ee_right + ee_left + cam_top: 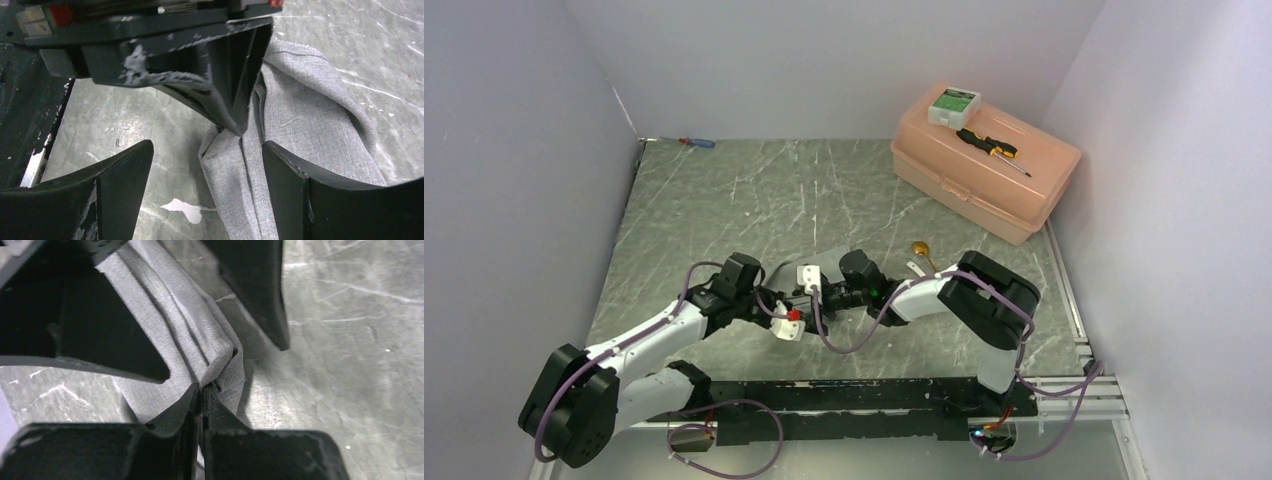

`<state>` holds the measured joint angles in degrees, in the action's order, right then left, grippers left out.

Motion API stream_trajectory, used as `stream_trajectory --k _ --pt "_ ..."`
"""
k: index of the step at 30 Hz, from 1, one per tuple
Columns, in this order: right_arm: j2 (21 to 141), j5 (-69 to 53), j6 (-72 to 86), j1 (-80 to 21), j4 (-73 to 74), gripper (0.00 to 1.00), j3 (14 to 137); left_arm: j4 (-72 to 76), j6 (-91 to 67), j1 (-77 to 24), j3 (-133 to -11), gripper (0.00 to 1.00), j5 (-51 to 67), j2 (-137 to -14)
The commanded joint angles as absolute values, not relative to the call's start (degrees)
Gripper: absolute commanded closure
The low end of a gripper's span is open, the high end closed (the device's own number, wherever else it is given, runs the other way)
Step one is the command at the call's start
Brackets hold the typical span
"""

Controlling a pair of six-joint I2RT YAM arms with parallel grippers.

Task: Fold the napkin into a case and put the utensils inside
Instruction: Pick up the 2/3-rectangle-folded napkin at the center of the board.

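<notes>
Folding step: by my judgement the case is not yet formed; the cloth is only gathered into a ridge, and both spoons lie outside it.
Table: dark marbled top, with both arms reaching in to meet near its middle.
Toolbox: pink, closed, at the far right corner, well apart from the work.
Napkin: grey cloth on the table between the two wrists, bunched into long pleats, with one end lifted into a peak.
Fold axis: in the right wrist view the pleats run from the peak toward that camera, passing between its fingers and closer to the right-hand one.
Left gripper: clamped on the napkin, its tips pressed together with the peak of the fold caught between them.
Right gripper: jaws spread wide and holding nothing; it sits just in front of the left gripper's pinch, straddling the ridge.
Coming move: it likely depends on the right gripper closing across the ridge, which already lies inside its gap, slightly off centre.
Gold spoon: on bare table just beyond the right forearm, nearer the right arm.
White spoon: just beside the gold one and partly hidden by the arm, so I cannot tell which way it lies.
</notes>
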<state>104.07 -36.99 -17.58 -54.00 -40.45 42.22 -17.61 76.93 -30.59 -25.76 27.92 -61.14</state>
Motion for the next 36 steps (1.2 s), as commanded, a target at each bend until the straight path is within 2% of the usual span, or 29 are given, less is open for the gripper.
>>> stream_trajectory --k 1,8,13,18,27,29,32,35,36 --pt "105.4 -36.7 -17.6 -54.2 -46.3 0.17 41.4 -13.7 69.8 -30.8 -28.8 0.92 26.6 -62.0" --pt "108.9 -35.4 -13.9 -54.2 -50.1 0.2 41.9 -13.8 66.2 -30.7 -29.7 0.93 25.7 -61.8" --pt "110.9 -34.7 -13.0 -54.2 -51.7 0.28 43.2 -13.5 64.8 -30.8 -29.8 0.95 25.2 -62.0" --pt "112.1 -32.1 -12.1 -54.2 -53.4 0.43 43.9 -12.6 63.3 -30.8 -30.0 0.96 24.0 -62.3" --pt "114.3 -31.4 -9.9 -54.1 -55.6 0.8 45.8 -13.2 63.5 -30.8 -29.5 0.95 24.1 -61.1" --pt "114.7 -31.8 -9.8 -54.1 -54.8 0.88 46.4 -13.1 63.2 -30.7 -29.6 0.9 23.6 -60.7" --pt "115.1 -31.8 -9.5 -53.9 -54.0 0.98 46.6 -13.9 62.3 -30.8 -29.9 0.66 22.5 -59.6" --pt "115.1 -31.7 -9.2 -53.2 -54.0 1.0 46.7 -15.7 62.7 -30.8 -29.7 0.45 22.5 -57.0" --pt "115.1 -31.7 -9.2 -52.9 -54.0 1.0 46.7 -16.6 62.9 -30.7 -29.7 0.43 22.6 -55.8"
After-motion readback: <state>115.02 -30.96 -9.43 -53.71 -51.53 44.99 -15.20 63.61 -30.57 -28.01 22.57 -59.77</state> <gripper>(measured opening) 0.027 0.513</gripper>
